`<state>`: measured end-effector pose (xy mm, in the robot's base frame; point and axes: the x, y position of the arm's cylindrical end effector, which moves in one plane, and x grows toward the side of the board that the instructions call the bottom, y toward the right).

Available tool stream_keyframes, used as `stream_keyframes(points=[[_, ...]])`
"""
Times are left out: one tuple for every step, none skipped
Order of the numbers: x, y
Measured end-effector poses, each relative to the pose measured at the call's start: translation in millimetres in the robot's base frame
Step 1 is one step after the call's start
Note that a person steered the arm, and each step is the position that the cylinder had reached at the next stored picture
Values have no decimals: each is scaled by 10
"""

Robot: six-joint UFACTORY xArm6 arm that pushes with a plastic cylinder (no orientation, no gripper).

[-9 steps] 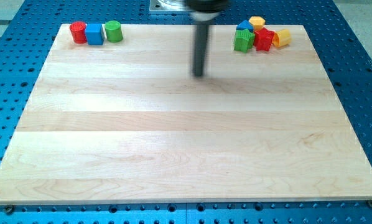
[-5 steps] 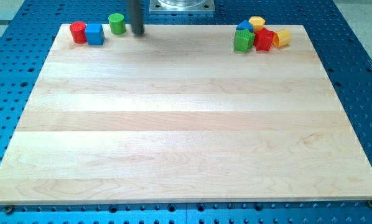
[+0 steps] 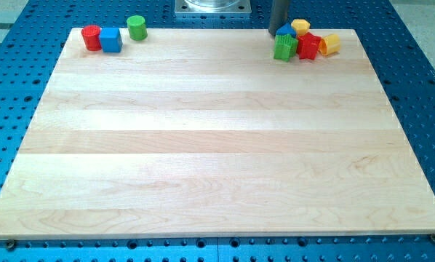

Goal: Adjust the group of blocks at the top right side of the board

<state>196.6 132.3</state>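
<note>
Pale wood makes up the board (image 3: 217,145), which sits on a blue perforated table (image 3: 421,87). We carry no pincer, only a dark rod, so there is nothing to call wide, narrow or holding. Our tip (image 3: 277,35) stands at the board's top edge, just beside the top-right group on its left flank, touching or nearly touching the blue block (image 3: 285,31); we cannot tell which. That group, the task's own, lies in the top right corner: a green block (image 3: 284,48) at its lower left, the blue block behind it, a yellow block (image 3: 300,27) at the top edge, a red block (image 3: 308,46) in the middle and a second yellow block (image 3: 330,44) at the right end, all packed close or touching. Well apart, in the top left corner, lie a red cylinder (image 3: 92,37), a blue cube (image 3: 110,39) and a green cylinder (image 3: 137,27). We judge the step to be the approach made, with the nudge itself about to begin. The next move seems to call for a short, gentle slide toward the right edge or the bottom edge, into the blue and green blocks, so the cluster shifts without scattering or sliding off the top edge.
</note>
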Motion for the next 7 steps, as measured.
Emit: stream_keyframes(points=[[88, 60], [381, 24], [502, -193], [235, -138], [-47, -120], [-48, -42], [-38, 392]])
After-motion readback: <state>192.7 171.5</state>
